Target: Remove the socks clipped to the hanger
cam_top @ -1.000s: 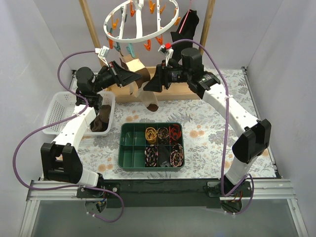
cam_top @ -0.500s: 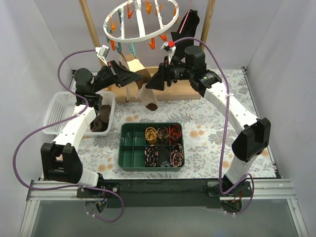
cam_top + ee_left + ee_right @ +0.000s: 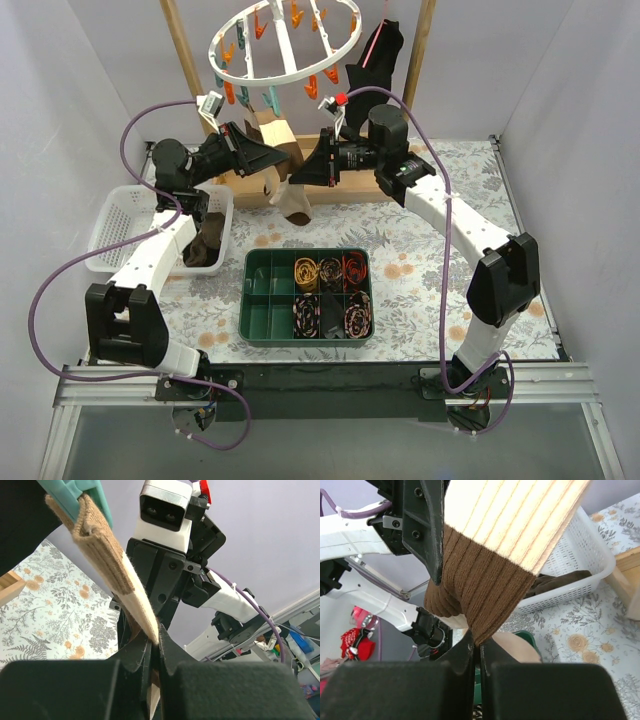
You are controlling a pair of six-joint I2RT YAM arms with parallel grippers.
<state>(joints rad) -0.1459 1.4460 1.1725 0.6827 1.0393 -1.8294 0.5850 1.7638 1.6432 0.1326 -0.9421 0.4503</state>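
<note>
The white ring hanger (image 3: 284, 45) hangs at the top, fringed with orange and teal pegs. One tan sock (image 3: 291, 206) with a brown band dangles from a teal peg (image 3: 75, 490), which still pinches its cuff. My left gripper (image 3: 272, 158) is shut on the sock (image 3: 107, 560) just below the cuff; the fabric runs down between its jaws (image 3: 155, 641). From the other side my right gripper (image 3: 302, 172) is shut on the sock's brown ribbed part (image 3: 475, 590), jaws (image 3: 476, 645) pinching a fold. Both grippers meet nose to nose under the ring.
A black garment with a pink strip (image 3: 378, 50) hangs at the ring's right. Wooden posts (image 3: 185, 60) (image 3: 420, 50) and a wooden base (image 3: 370, 185) stand behind. A white basket (image 3: 120, 225) holds dark socks (image 3: 208, 245). A green tray (image 3: 258, 295) holds rolled sock bundles.
My right gripper has shut on the sock's brown part. The sock's lower end has been drawn slightly to the left. The left gripper has kept its hold.
</note>
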